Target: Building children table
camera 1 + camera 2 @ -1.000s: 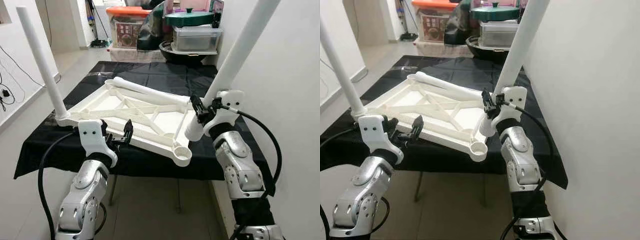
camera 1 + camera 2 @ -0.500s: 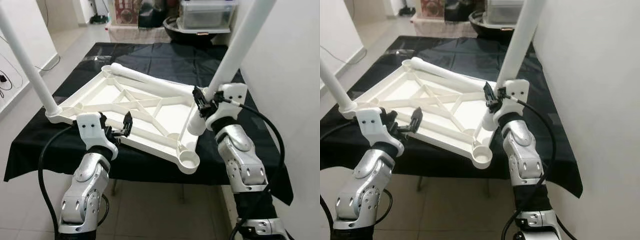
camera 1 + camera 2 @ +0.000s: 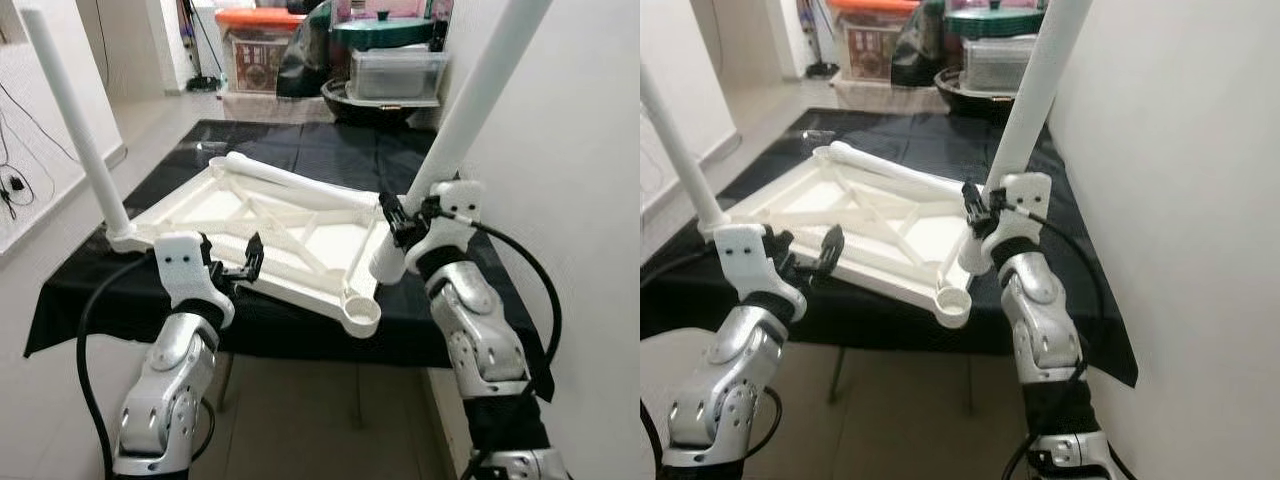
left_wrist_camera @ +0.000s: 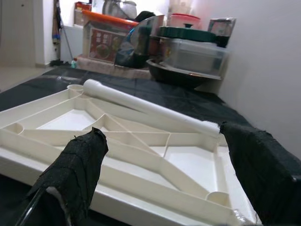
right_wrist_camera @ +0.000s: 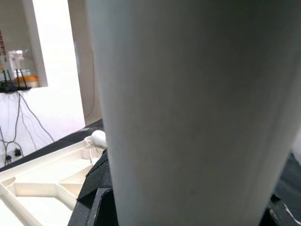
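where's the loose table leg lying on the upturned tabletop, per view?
Left eye: loose leg across the tabletop's far edge.
Right eye: same far edge.
Left wrist: centre, between the black fingers.
Right wrist: just its rounded end, beside the held leg.
Shared landmark: the ribbed tabletop.

Black cloth [image 3: 300, 150] spread over the work surface, hanging off the near edge. Beyond its far end, clutter: orange-lidded clear bin [image 3: 258, 48] with printed box inside, dark bag [image 3: 305, 62] beside, clear lidded container [image 3: 393, 75] stacked on a black bowl [image 3: 360, 103], green lid [image 3: 380, 32] on top. White wall [image 3: 590, 180] along the right. Pale tiled floor [image 3: 140, 125] at left, black cables [image 3: 14, 180] trailing down the left wall.
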You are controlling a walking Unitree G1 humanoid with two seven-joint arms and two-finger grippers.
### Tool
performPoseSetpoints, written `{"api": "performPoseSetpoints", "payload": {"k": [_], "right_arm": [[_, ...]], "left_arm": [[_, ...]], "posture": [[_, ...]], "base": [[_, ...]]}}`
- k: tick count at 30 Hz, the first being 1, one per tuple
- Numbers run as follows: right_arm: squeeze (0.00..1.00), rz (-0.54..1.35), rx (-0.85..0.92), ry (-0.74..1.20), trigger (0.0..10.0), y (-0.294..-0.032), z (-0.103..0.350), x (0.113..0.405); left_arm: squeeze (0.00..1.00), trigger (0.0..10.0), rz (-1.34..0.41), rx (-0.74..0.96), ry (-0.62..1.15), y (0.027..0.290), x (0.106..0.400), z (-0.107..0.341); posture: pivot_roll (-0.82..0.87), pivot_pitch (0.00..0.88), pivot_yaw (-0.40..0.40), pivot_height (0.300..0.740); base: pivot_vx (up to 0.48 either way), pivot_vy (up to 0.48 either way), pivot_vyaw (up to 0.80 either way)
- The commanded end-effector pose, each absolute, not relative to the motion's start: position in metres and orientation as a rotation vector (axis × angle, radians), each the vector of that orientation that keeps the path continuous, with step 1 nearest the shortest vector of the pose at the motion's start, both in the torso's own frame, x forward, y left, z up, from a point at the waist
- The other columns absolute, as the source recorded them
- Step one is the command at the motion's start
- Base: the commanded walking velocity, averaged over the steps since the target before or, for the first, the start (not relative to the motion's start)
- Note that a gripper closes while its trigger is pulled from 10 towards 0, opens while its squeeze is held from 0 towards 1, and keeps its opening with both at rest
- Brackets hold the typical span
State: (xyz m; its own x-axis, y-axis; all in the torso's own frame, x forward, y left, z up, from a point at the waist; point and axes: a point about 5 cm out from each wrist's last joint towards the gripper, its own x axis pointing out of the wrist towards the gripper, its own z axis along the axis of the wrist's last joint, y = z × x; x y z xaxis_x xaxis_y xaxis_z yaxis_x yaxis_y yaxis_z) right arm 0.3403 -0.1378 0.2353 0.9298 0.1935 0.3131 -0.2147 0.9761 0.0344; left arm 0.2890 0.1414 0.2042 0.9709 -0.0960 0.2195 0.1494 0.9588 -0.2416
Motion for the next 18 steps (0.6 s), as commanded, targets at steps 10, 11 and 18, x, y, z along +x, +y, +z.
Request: {"api": "performPoseSetpoints", "payload": {"k": [10,11,18], "right_arm": [[0.00,0.214,0.072,-0.327,10.0,-0.1364,0.2359,0.3395],[0.00,0.213,0.073,-0.327,10.0,-0.1363,0.2360,0.3394],[0.00,0.211,0.073,-0.327,10.0,-0.1369,0.2353,0.3389]], "left_arm": [[0.00,10.0,-0.137,-0.245,-0.177,0.1404,0.2897,0.1986],[0.00,10.0,-0.139,-0.246,-0.176,0.1401,0.2897,0.1982],[0.00,10.0,-0.143,-0.247,-0.175,0.1396,0.2894,0.1981]], "posture": [[0.06,0.037,-0.032,0.740],[0.06,0.037,-0.031,0.740],[0.06,0.035,-0.031,0.740]], "base": [[0.276,0.000,0.00],[0.274,0.000,0.00],[0.274,0.000,0.00]]}}
